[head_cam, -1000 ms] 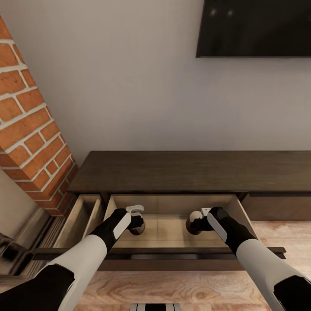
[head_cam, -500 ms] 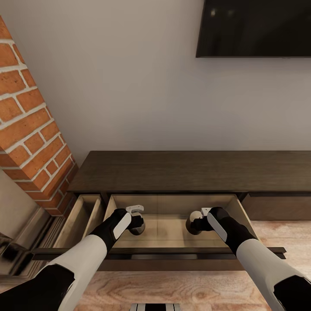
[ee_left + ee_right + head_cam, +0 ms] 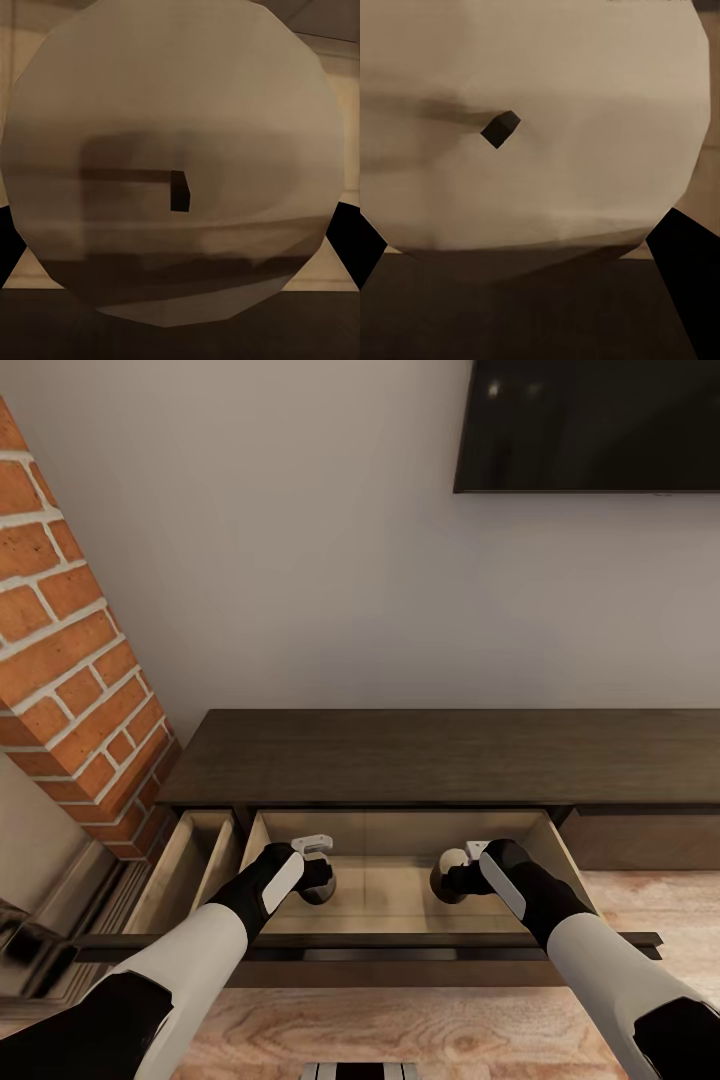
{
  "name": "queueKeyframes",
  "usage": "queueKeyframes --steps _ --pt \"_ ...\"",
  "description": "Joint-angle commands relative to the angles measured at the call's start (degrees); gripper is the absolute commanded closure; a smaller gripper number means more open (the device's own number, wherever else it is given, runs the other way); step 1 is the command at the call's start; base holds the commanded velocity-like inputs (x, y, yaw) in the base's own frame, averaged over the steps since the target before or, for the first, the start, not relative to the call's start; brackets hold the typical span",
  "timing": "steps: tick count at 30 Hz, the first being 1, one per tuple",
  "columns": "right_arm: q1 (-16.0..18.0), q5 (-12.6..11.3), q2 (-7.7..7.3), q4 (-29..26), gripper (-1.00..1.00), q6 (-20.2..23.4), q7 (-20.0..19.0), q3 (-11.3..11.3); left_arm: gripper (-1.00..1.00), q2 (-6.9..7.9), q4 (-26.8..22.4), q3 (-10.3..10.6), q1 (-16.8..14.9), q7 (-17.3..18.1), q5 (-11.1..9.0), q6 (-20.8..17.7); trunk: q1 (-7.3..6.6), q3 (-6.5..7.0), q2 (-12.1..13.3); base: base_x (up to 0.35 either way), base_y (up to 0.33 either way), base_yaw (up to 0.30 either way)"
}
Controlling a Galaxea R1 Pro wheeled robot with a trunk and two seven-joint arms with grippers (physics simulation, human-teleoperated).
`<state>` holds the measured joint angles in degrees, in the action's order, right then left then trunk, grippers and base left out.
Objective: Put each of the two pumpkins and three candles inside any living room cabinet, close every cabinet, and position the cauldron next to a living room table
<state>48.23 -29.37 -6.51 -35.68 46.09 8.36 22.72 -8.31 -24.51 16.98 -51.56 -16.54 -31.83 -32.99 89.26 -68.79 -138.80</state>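
Note:
The long dark-brown cabinet (image 3: pixel 440 755) stands against the wall with its wide pale-wood drawer (image 3: pixel 400 830) pulled out. Both arms reach down into that drawer. My left gripper (image 3: pixel 320 882) and right gripper (image 3: pixel 447 880) hang just above the drawer floor, side by side and apart. The left wrist view looks straight at the top of a tan candle (image 3: pixel 180 150) with a short dark wick, held close between dark fingers (image 3: pixel 11 240). Another tan candle (image 3: pixel 532 112) sits the same way between the right fingers (image 3: pixel 682 255). Pumpkins, cauldron and table are out of view.
A narrower drawer (image 3: pixel 190 860) to the left is also open. The wide drawer's dark front (image 3: pixel 400 942) lies under both forearms. A brick column (image 3: pixel 70 660) rises at the left, a dark screen (image 3: pixel 590 420) hangs on the wall, and wooden floor (image 3: pixel 400 1030) lies below.

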Motion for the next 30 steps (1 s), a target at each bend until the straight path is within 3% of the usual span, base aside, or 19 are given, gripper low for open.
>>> queueKeyframes --steps 1,9,25,30 --pt "0.0 -0.6 -0.08 -0.1 1.0 0.1 0.5 0.4 1.0 0.05 -0.1 0.4 0.0 -0.5 -0.6 -0.1 -0.01 -0.05 0.0 0.0 0.0 0.0" --pt "0.0 -0.6 -0.08 -0.1 1.0 0.1 0.5 0.4 1.0 0.05 -0.1 0.3 0.0 -0.5 -0.6 -0.2 1.53 -1.3 -2.8 0.0 0.0 0.0" --pt "0.0 -0.6 -0.08 -0.1 1.0 0.1 0.5 0.4 1.0 0.05 -0.1 0.3 0.0 -0.5 -0.6 -0.2 1.53 -1.3 -2.8 0.0 0.0 0.0" --pt "0.1 -0.6 -0.08 -0.1 1.0 0.1 0.5 0.4 1.0 0.05 -0.1 0.3 0.0 -0.5 -0.6 -0.2 2.43 -2.24 -4.5 0.0 0.0 0.0"
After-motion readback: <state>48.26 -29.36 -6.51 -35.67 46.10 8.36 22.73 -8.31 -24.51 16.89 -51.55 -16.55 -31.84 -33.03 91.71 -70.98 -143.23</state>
